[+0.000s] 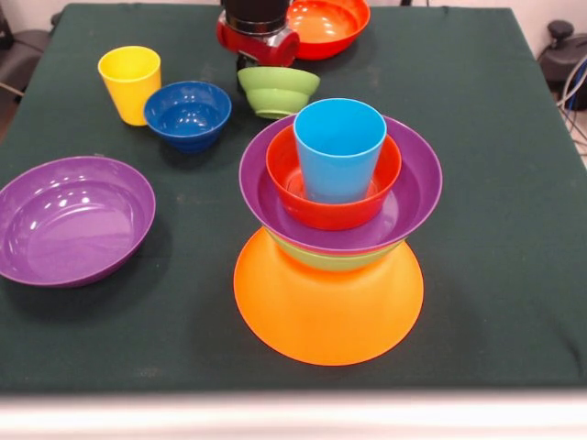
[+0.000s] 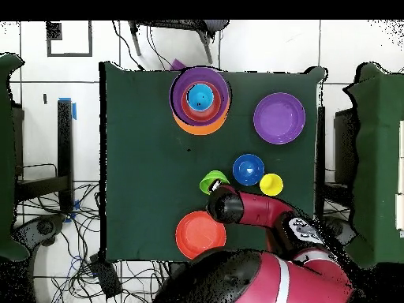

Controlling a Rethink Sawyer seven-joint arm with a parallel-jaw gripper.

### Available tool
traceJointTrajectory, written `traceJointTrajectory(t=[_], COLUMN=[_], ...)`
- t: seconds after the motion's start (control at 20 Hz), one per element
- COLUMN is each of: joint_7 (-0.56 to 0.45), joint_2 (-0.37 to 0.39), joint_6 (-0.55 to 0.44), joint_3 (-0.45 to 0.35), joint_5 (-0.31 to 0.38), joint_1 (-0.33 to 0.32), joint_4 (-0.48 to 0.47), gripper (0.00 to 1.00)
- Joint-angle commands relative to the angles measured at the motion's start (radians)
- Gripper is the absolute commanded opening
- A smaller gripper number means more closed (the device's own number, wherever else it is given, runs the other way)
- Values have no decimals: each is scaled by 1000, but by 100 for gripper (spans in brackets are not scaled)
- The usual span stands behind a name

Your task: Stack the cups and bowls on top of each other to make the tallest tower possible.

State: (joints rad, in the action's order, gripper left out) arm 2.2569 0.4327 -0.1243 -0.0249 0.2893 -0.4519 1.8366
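Observation:
The tower stands at the table's middle front: a big upturned orange bowl (image 1: 326,307) bears a green bowl (image 1: 332,260), a purple bowl (image 1: 417,188), a red-orange bowl (image 1: 332,213) and the light blue cup (image 1: 339,147). It also shows in the overhead view (image 2: 200,100). My gripper (image 1: 253,57) hangs at the far side, right over the rear rim of a small green bowl (image 1: 278,90), which the arm partly covers in the overhead view (image 2: 209,181). The gripper's tips are hidden.
A yellow cup (image 1: 128,82) and a small dark blue bowl (image 1: 188,115) stand side by side at the far left. A large purple bowl (image 1: 69,220) lies at the left. A red-orange bowl (image 1: 332,23) sits at the far edge behind the gripper.

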Motion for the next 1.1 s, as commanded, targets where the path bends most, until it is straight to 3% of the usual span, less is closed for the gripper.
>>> traceJointTrajectory(t=[0.05, 0.25, 0.7, 1.1], joint_7=[46, 46, 26, -31], joint_2=[-60, -52, 60, 83], joint_6=[30, 8, -141, -192], joint_3=[-71, -73, -108, -115], joint_5=[9, 0, -44, -5], joint_1=[30, 29, 7, 7], joint_4=[-86, -83, -43, -77], gripper=[0, 0, 0, 0])
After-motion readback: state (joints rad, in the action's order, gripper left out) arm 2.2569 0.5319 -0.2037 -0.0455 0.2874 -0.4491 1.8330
